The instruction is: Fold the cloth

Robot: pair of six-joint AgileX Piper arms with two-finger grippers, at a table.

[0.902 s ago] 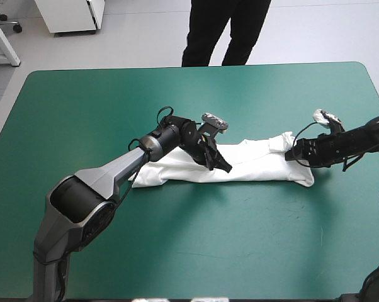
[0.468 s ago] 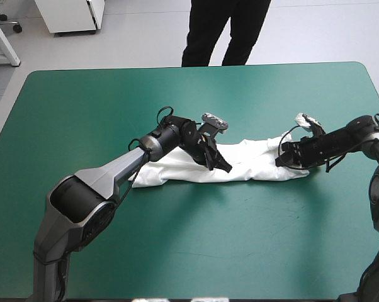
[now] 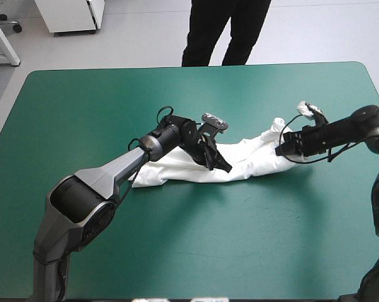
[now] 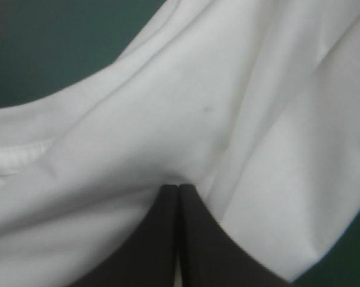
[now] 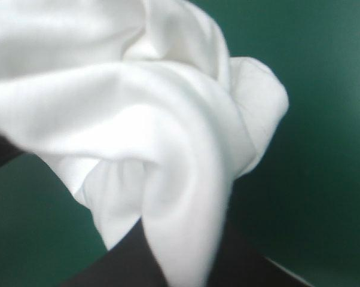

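High view, item one: T-shirt (image 3: 252, 162), white, folded into a long narrow band, lying across the middle of the teal-green surface (image 3: 82, 113), well clear of every edge. Its left end rests flat and broad. Its right end is raised off the surface and bunched into a small peak. Item two: left gripper (image 3: 222, 166), reaching in from the left side, tip down on the band about midway along its length, toward the near edge of the cloth. Left wrist view confirms that the two black fingers (image 4: 150, 251) are clenched into one pointed arch. The tip is pressed against the white cloth, which puckers into creases spreading from that spot; nothing can be seen caught between them. A stitched hem shows ahead and to one side of this gripper, with teal-green surface beyond the cloth's edge. Item three: right gripper (image 3: 282, 148), coming in from the right side, grasping the band's right end and holding it just above the surface. Right wrist view: cloth comes out from between the fingers (image 5: 246, 270) and drapes over them in loose folds, hiding the tips. A rounded lobe of fabric hangs off to one side. The two grippers stand apart, with a rising stretch of the band between them.
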